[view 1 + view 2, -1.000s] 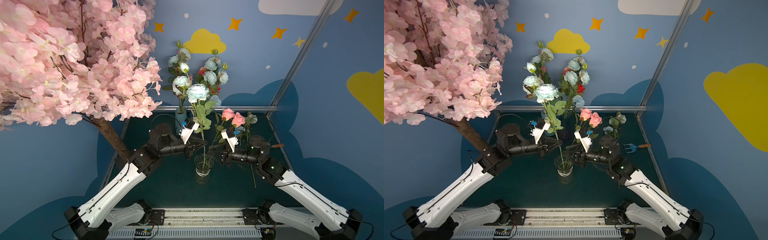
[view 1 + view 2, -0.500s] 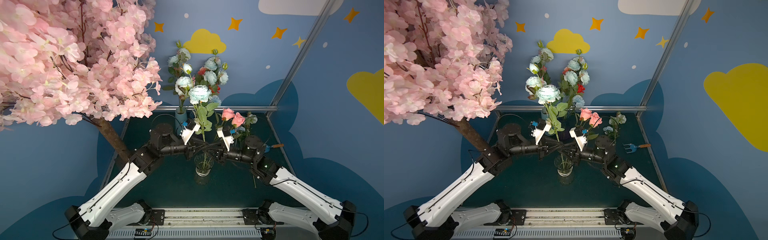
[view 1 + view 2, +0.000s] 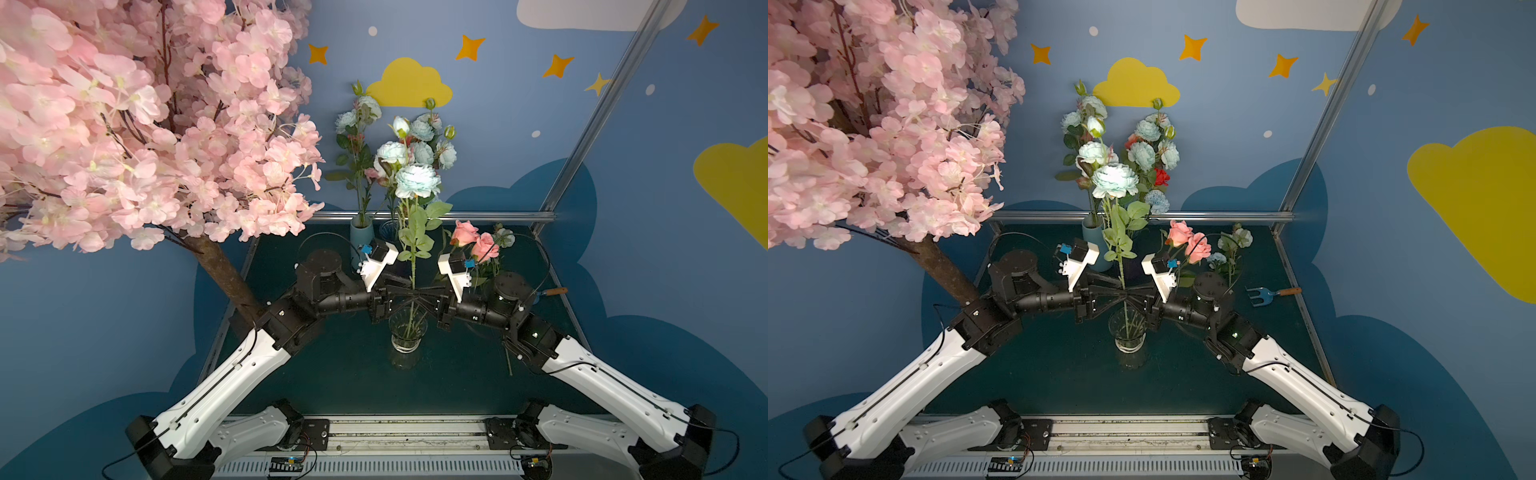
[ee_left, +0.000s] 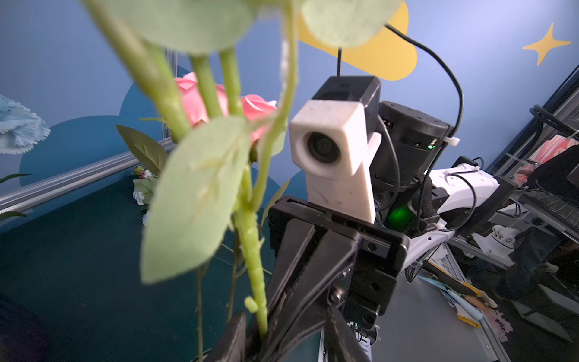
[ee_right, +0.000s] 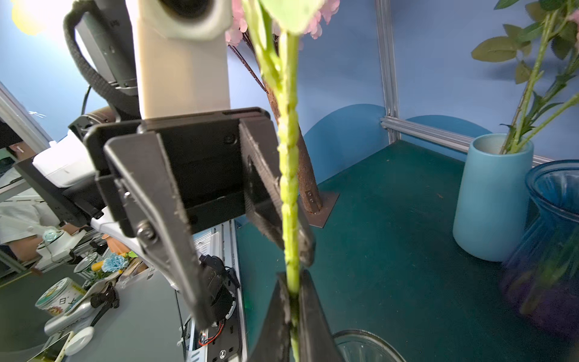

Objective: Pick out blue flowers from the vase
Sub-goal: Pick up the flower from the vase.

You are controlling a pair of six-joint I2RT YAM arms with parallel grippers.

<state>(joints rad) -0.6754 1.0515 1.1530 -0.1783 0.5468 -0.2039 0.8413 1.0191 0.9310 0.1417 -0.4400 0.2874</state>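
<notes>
A robot lab booth with cloud-painted walls [image 3: 498, 137].

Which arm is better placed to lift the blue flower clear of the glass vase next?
Right. The right claw is shut on the blue flower's stem above the glass vase; the left claw stands open around that stem, gripping nothing.

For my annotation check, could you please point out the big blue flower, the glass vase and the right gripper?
blue flower [image 3: 417, 180]: in a top view, on its head.
glass vase [image 3: 422, 332]: in a top view, on its wall.
right gripper [image 5: 293, 283]: right wrist view, between its fingertips.
</notes>
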